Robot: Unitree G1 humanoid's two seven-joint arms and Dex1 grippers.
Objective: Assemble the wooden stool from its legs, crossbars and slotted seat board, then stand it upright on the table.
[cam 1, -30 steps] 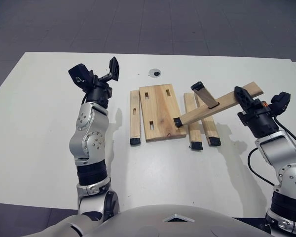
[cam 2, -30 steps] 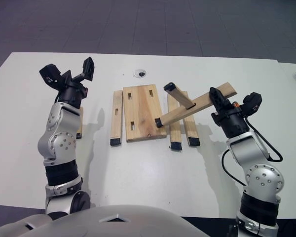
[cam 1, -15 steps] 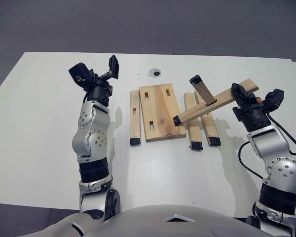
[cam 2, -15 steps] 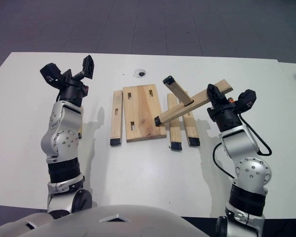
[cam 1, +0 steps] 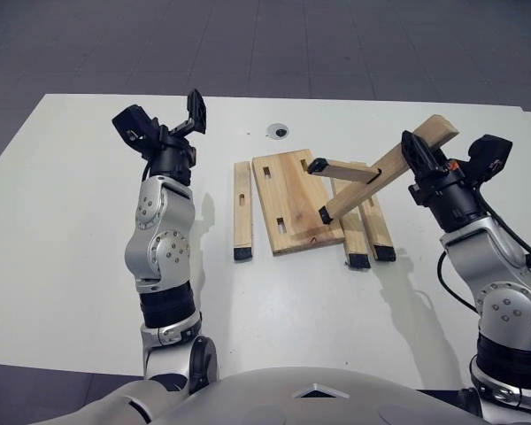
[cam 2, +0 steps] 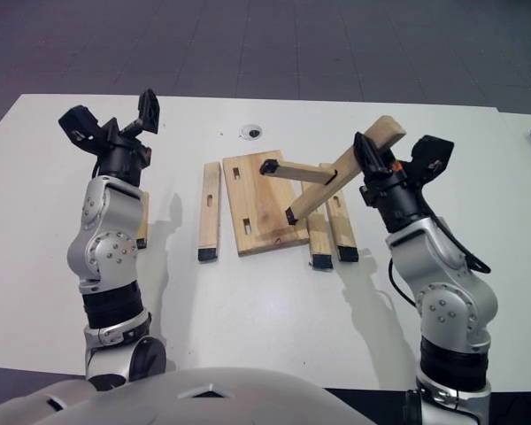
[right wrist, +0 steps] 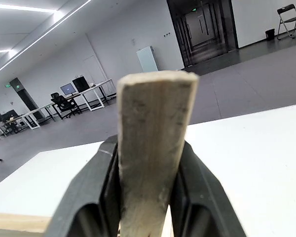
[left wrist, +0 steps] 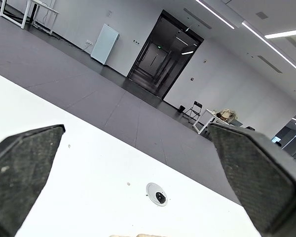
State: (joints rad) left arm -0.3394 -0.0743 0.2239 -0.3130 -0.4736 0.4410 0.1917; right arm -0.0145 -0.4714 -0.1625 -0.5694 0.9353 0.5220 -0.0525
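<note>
My right gripper (cam 1: 425, 161) is shut on the upper part of a wooden leg (cam 1: 380, 173), which slants down to a black-capped foot over the slotted seat board (cam 1: 292, 202). A crossbar (cam 1: 345, 170) sticks out of that leg towards the left, above the board. In the right wrist view the leg (right wrist: 155, 148) sits tightly between the fingers (right wrist: 96, 192). A loose slotted leg (cam 1: 242, 208) lies left of the board, and two more (cam 1: 365, 232) lie right of it. My left gripper (cam 1: 164, 119) is raised and open, left of the parts, with nothing between its pads (left wrist: 24, 177).
Another wooden piece (cam 2: 142, 223) lies partly hidden behind my left arm. A round grommet (cam 1: 281, 132) sits in the white table (cam 1: 71, 248) behind the board. Bare table surface extends in front of the parts and to the far left.
My right gripper has tilted the leg steeper and raised it. The crossbar has swung left over the seat board, which has turned slightly. My left gripper has shifted a little to the left.
</note>
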